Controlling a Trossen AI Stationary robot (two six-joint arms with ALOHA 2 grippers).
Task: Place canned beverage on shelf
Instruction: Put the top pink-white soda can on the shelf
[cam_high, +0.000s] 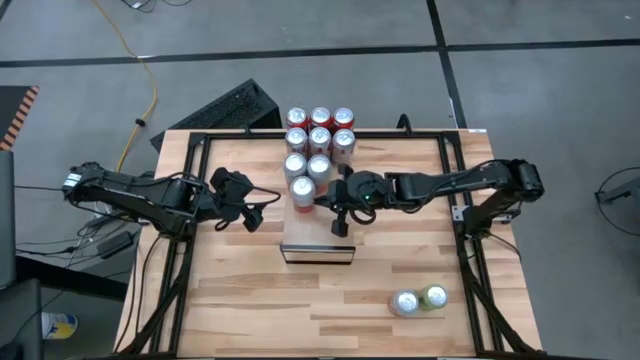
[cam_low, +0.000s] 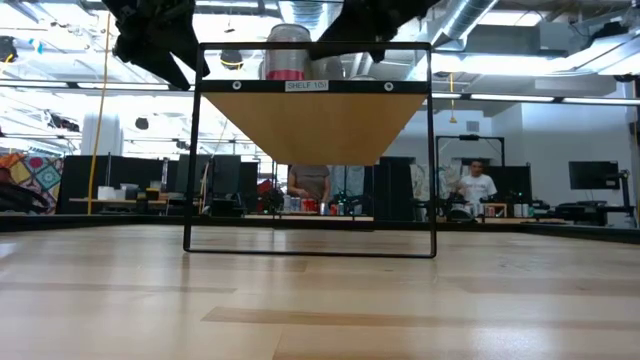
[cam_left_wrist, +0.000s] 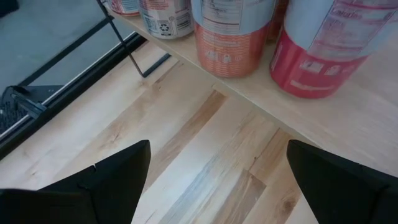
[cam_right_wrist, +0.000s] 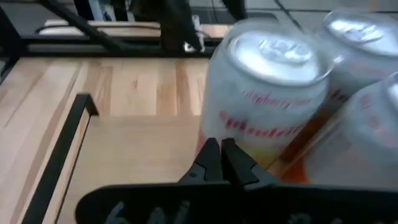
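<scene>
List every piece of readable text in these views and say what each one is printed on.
"SHELF 10" plus a last character I cannot make out: white label on the shelf front edge, low view.
Red script on the nearest can, right wrist view: too blurred to read.
Fine print on the cans, left wrist view: too small to read.

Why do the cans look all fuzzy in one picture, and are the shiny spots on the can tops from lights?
Right wrist view: the nearest can sits very close to the camera, so it blurs, and its silver top glares white. High view: the can tops on the shelf shine as bright spots. Low view: ceiling lights glow, and the shelf's underside looks shaded.
</scene>
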